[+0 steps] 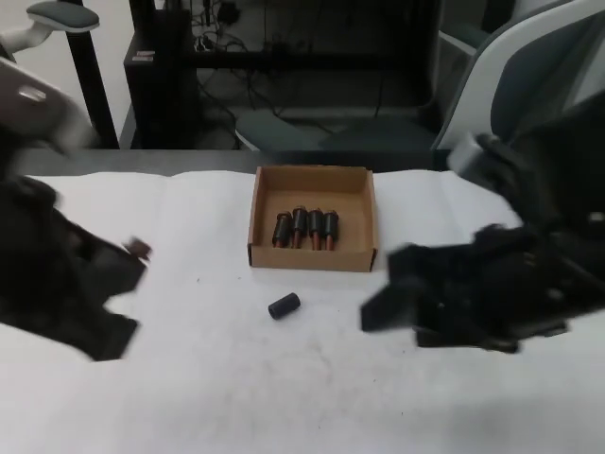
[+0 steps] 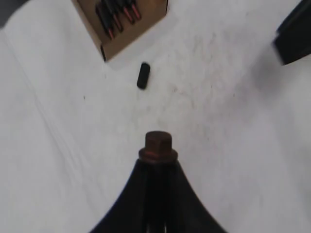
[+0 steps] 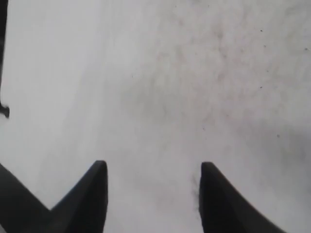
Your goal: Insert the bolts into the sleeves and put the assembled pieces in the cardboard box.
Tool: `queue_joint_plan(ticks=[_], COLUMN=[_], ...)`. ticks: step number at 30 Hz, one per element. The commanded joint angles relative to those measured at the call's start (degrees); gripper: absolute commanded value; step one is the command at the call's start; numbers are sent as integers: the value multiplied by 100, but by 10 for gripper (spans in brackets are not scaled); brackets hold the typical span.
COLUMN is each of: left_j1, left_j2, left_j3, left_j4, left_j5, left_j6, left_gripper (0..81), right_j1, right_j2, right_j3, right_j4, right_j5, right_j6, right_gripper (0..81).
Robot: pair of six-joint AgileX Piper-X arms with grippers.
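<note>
The left gripper [image 2: 158, 170] was clamped on a bolt [image 2: 158, 144], whose rusty-brown hex head stuck out past the fingertips. In the high view the loose sleeve [image 1: 284, 305], a short black cylinder on its side on the white cloth [image 1: 236, 397], lay between 3 and 4 o'clock from that bolt. The right gripper [image 3: 153, 167] stood spread over the cloth. The cardboard box [image 1: 312, 257], at about 1 o'clock from the sleeve, held four assembled pieces [image 1: 305, 228].
</note>
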Motion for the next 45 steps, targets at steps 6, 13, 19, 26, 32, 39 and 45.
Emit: queue_joint_plan(ticks=[6, 13, 19, 26, 32, 39, 45], left_j1=[9, 9, 9, 9, 9, 9, 9], left_j2=[-1115, -1557, -1599, -1599, -1599, -1599, -1599], left_j3=[1, -11, -11, -11, -11, -11, -11], left_j4=[-58, -58, -58, -58, -58, -58, -58], left_j5=[40, 40, 259, 336, 336, 336, 336], left_j6=[-418, -447, -447, -447, -394, -372, -351], left_gripper=[17, 17, 17, 17, 17, 17, 17], right_j1=[15, 73, 110, 108, 108, 108, 81], right_j2=[1338, 2274, 2910, 3616, 4039, 4172, 4172], right_j3=[-26, -180, -912, -2019, -2644, -2814, -2814], right_j4=[-1933, -2868, -2817, -1845, -842, -213, -215], right_j5=[318, 210, 338, 475, 604, 884, 1095], right_j6=[2403, 3673, 3777, 3914, 3914, 3996, 3996], right_gripper=[568, 568, 568, 568, 568, 568, 568])
